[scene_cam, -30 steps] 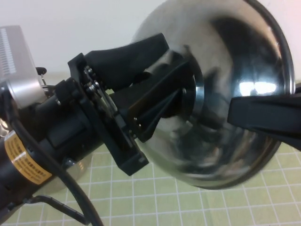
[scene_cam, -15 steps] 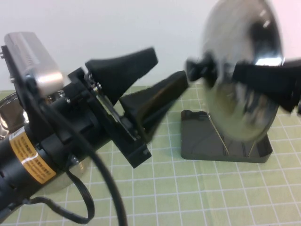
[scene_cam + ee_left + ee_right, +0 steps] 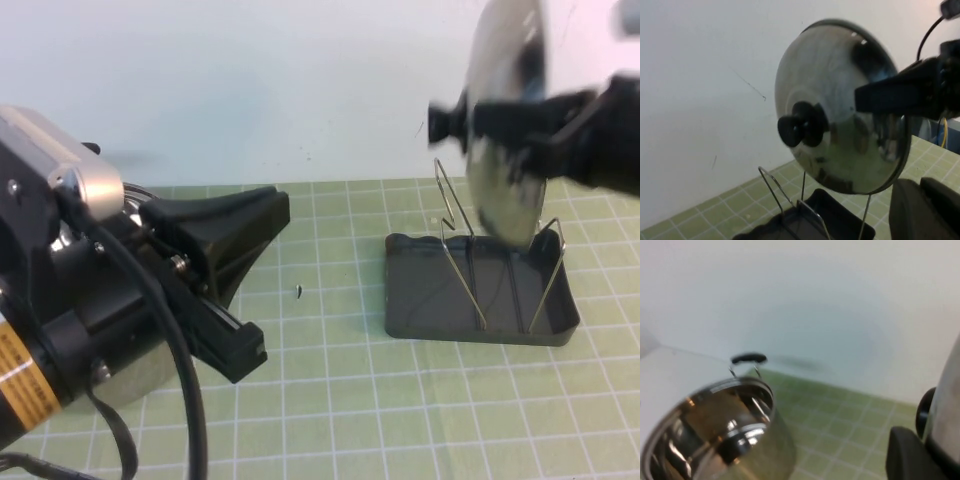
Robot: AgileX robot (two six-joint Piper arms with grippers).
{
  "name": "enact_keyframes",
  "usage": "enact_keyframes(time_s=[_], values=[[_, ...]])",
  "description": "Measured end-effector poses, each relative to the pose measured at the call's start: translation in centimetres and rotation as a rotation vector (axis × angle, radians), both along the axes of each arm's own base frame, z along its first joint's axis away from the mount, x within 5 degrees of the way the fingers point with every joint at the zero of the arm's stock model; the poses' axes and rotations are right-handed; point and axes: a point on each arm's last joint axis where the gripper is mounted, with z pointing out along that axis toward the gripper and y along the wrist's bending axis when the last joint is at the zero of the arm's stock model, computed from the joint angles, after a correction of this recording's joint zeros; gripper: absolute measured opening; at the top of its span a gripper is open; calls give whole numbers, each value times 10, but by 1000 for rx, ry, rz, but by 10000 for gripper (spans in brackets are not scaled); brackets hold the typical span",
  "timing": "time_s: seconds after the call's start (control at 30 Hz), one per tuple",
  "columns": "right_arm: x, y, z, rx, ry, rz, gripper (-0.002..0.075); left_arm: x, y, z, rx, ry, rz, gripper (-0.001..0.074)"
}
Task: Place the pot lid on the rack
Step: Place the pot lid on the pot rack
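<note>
The pot lid is shiny steel with a black knob. It hangs upright on edge just above the rack, its lower rim between the two wire loops. My right gripper is shut on the lid's rim at the far right. In the left wrist view the lid faces the camera above the rack. In the right wrist view one finger presses the lid. My left gripper is closed and empty, well left of the rack; it also shows in the left wrist view.
The steel pot with black handles stands at the left, mostly hidden behind my left arm in the high view. A green gridded mat covers the table. A white wall is close behind.
My left gripper has let go of the lid's knob and drawn back to the left. My right gripper has carried the lid right and turned it edge-on over the rack.
</note>
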Motion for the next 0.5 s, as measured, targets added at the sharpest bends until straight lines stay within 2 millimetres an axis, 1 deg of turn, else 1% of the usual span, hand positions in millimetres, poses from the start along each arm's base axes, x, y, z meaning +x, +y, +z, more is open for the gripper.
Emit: enact_keyframes(time_s=[0.1, 0.2, 0.37, 0.5], values=[[15, 5, -24, -28, 71, 2, 62, -1, 0, -2, -6, 40, -11, 2], [25, 7, -41, -50, 121, -11, 62, -2, -1, -4, 11, 63, -24, 2], [31, 7, -54, -69, 155, -31, 62, -4, -2, -7, 57, 61, -47, 2], [36, 8, -63, -101, 160, -28, 62, -4, -3, -8, 58, 70, -52, 2]])
